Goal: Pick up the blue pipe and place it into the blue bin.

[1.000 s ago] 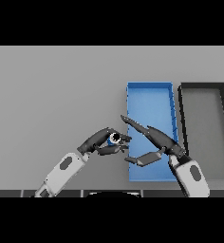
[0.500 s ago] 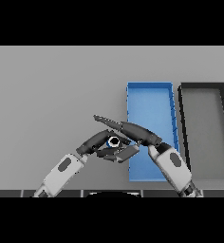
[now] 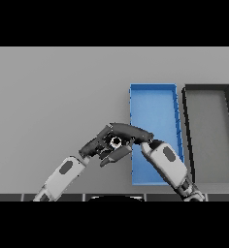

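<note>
The blue pipe shows only its ring-shaped end, just left of the blue bin. My left hand reaches in from the lower left, its fingers curled round the pipe's left side. My right hand comes across from the lower right. Its fingers lie over the top of the pipe and its thumb curls beneath it. Both hands hide most of the pipe. The right forearm crosses the bin's near end.
A dark grey bin stands directly right of the blue bin, and both run lengthwise away from me. Bare grey table stretches to the left and to the far side.
My right hand swung left from over the blue bin and closed down over the pipe, its spread fingers and thumb drawing together. The left hand and the pipe stayed in place.
</note>
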### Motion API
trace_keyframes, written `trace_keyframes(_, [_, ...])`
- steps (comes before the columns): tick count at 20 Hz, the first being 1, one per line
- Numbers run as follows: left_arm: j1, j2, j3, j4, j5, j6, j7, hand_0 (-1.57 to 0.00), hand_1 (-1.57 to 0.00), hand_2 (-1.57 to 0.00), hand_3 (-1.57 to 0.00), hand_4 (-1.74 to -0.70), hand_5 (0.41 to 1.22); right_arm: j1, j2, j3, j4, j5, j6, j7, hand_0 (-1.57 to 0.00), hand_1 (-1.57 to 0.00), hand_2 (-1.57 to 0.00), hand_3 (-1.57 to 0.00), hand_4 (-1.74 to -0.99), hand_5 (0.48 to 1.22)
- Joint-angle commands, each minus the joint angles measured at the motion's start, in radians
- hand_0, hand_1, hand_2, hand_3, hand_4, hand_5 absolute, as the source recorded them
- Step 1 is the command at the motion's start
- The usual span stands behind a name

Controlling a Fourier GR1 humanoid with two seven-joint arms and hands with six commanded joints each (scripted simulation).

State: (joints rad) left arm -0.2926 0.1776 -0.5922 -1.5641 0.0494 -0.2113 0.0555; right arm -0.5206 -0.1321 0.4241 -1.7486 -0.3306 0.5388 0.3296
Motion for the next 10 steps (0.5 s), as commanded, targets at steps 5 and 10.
trace_keyframes(5, [0.03,-0.043,0.037,-0.008,0.027,-0.02,-0.042,-1.44,-1.43,-1.35,-1.41,-1.71,1.221,-0.013,-0.038,0.034,-0.001,0.051,-0.028,-0.122,-1.46,-1.45,-1.46,-1.41,-1.447,1.059])
trace_keyframes(10, [0.039,-0.044,0.048,-0.012,0.024,-0.024,-0.051,-1.43,-1.35,-1.22,-1.33,-1.65,1.221,-0.013,-0.074,0.061,-0.01,-0.004,-0.089,-0.138,-1.53,-1.53,-1.53,-1.52,-1.48,1.168])
